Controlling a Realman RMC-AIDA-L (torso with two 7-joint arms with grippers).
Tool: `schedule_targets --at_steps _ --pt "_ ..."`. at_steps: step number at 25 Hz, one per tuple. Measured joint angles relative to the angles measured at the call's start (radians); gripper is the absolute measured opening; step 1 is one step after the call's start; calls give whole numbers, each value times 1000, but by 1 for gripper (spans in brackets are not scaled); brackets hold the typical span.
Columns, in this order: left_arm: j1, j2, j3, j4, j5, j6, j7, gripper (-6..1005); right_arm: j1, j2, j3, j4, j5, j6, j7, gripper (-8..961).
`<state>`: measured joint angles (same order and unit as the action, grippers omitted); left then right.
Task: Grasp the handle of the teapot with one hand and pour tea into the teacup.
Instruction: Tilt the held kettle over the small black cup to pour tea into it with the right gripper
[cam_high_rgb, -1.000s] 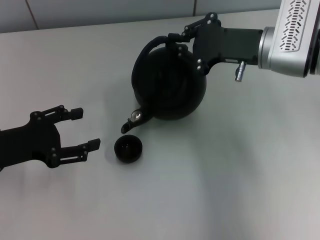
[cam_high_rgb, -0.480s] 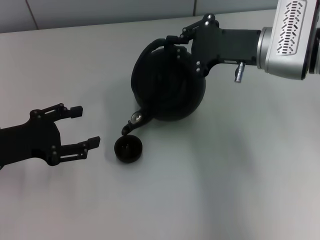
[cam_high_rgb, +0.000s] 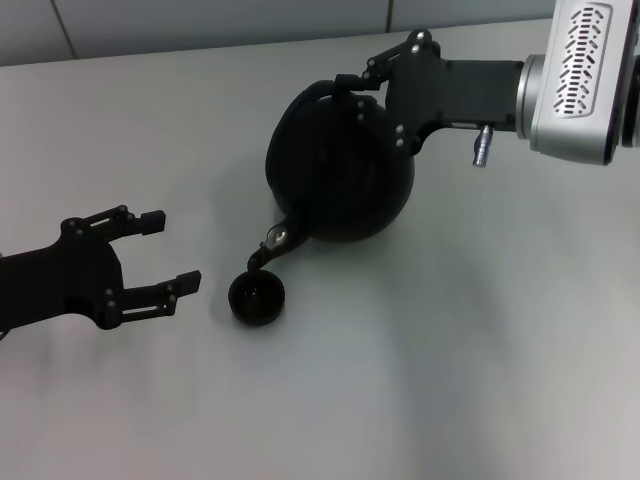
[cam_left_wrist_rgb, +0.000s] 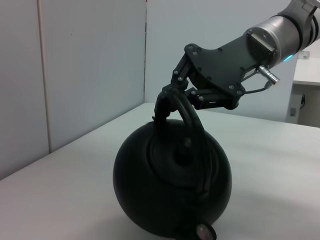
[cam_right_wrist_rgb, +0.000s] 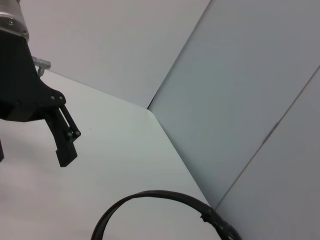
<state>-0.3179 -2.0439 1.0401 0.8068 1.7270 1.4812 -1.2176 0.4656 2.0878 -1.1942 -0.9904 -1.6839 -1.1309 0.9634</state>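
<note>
The round matte-black teapot (cam_high_rgb: 340, 170) is held tilted above the table, its short spout (cam_high_rgb: 268, 247) pointing down over the tiny black teacup (cam_high_rgb: 256, 297). My right gripper (cam_high_rgb: 358, 92) is shut on the handle (cam_high_rgb: 305, 98), the black hoop over the pot's top. The left wrist view shows the teapot (cam_left_wrist_rgb: 172, 187), the handle (cam_left_wrist_rgb: 187, 115) and the right gripper (cam_left_wrist_rgb: 172, 97) closed on it. The right wrist view shows the handle's arc (cam_right_wrist_rgb: 160, 202). My left gripper (cam_high_rgb: 170, 255) is open and empty, just left of the cup.
The grey table (cam_high_rgb: 450, 350) stretches wide around the cup and pot. A pale wall (cam_high_rgb: 200, 25) runs along the table's far edge. The left gripper's fingers (cam_right_wrist_rgb: 65, 137) also show in the right wrist view.
The teapot has stayed about where it was, its spout still over the cup. The left gripper has stayed in place.
</note>
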Motion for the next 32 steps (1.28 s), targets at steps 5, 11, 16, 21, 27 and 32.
schedule_targets --at_steps 5,11,16,21,27,32 --pt "-2 -1 0 0 0 -1 0 847 -3 0 -1 -8 -7 1 0 83" --pt "-4 -2 0 0 0 -12 0 847 -6 0 -5 -25 -13 0 0 83" --pt "-8 -2 0 0 0 -12 1 847 -14 0 -18 -47 -22 1 0 82" --pt "-8 -1 0 0 0 -12 3 847 -19 0 -36 -58 -26 9 0 82" --pt "-4 0 0 -1 0 -12 4 847 -26 0 -60 -76 -34 26 0 81" --pt "-1 0 0 -2 0 -12 8 846 -27 1 -69 -79 -37 36 1 81"
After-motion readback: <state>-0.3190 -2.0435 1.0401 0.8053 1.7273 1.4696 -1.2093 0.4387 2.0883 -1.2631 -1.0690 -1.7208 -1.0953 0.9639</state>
